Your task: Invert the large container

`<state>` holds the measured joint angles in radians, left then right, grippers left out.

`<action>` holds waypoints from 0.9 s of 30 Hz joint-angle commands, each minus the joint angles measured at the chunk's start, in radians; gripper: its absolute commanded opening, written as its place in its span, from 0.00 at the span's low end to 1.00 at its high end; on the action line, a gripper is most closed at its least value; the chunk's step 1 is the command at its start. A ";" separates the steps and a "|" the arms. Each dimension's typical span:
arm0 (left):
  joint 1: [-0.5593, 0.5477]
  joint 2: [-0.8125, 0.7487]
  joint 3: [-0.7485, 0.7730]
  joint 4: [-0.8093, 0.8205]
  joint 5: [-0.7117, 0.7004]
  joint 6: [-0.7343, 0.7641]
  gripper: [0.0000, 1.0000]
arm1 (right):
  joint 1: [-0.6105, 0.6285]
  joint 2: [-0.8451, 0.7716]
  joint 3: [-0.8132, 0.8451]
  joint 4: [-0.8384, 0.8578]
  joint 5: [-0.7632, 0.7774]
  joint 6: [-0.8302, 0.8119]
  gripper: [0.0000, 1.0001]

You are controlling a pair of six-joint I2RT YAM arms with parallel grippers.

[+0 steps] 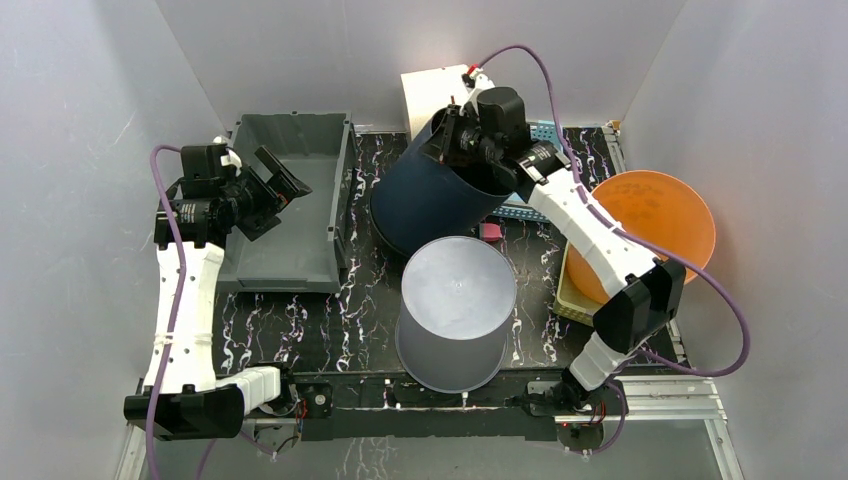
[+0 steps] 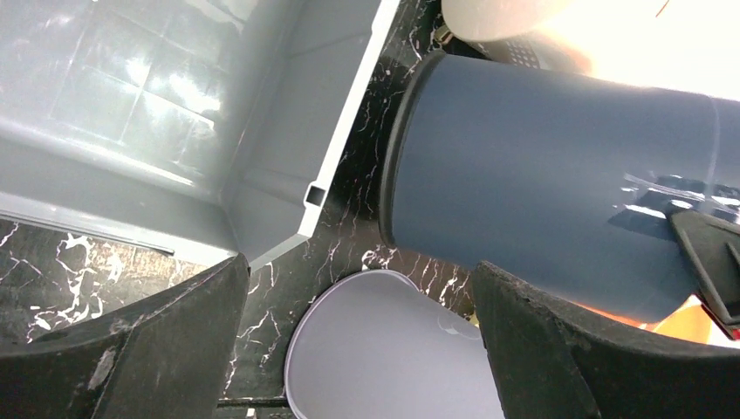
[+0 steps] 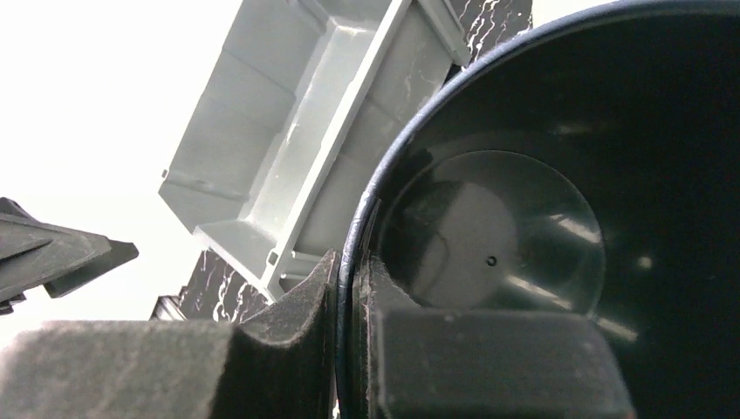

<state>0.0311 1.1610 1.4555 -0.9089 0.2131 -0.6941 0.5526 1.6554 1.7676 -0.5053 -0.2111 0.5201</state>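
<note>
The large dark blue container (image 1: 435,195) is tilted on its side at the back middle of the table, its bottom end down on the left and its open mouth raised toward the right. My right gripper (image 1: 460,135) is shut on its rim. In the right wrist view the gripper (image 3: 351,271) has one finger outside and one inside the wall, with the container's dark inside (image 3: 524,244) beyond. The left wrist view shows the container's outer wall (image 2: 558,175). My left gripper (image 1: 285,185) is open and empty over the grey bin; in its own view (image 2: 359,271) nothing lies between the fingers.
A pale lavender container (image 1: 457,300) stands upside down at the front middle, close to the blue one; it also shows in the left wrist view (image 2: 384,358). A grey bin (image 1: 340,210) is at the left. An orange bowl (image 1: 670,215), a blue basket (image 1: 545,130) and a white board (image 1: 430,90) are at the right and back.
</note>
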 commanded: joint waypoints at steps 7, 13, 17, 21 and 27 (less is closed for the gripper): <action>0.007 -0.033 0.041 0.033 0.083 0.042 0.98 | 0.059 -0.003 -0.077 0.620 -0.219 0.261 0.00; 0.006 -0.033 0.029 0.039 0.094 0.048 0.98 | 0.086 0.031 -0.117 0.866 -0.290 0.446 0.00; 0.007 -0.023 0.025 0.045 0.112 0.055 0.98 | 0.080 0.011 -0.165 0.898 -0.290 0.479 0.00; 0.006 -0.017 0.017 0.055 0.127 0.054 0.98 | 0.044 -0.075 -0.270 0.765 -0.212 0.414 0.00; 0.004 -0.013 -0.013 0.075 0.142 0.052 0.98 | -0.131 -0.216 -0.594 0.850 -0.246 0.539 0.00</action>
<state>0.0311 1.1557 1.4605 -0.8547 0.3099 -0.6533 0.5438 1.5532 1.2869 0.1368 -0.4465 0.9516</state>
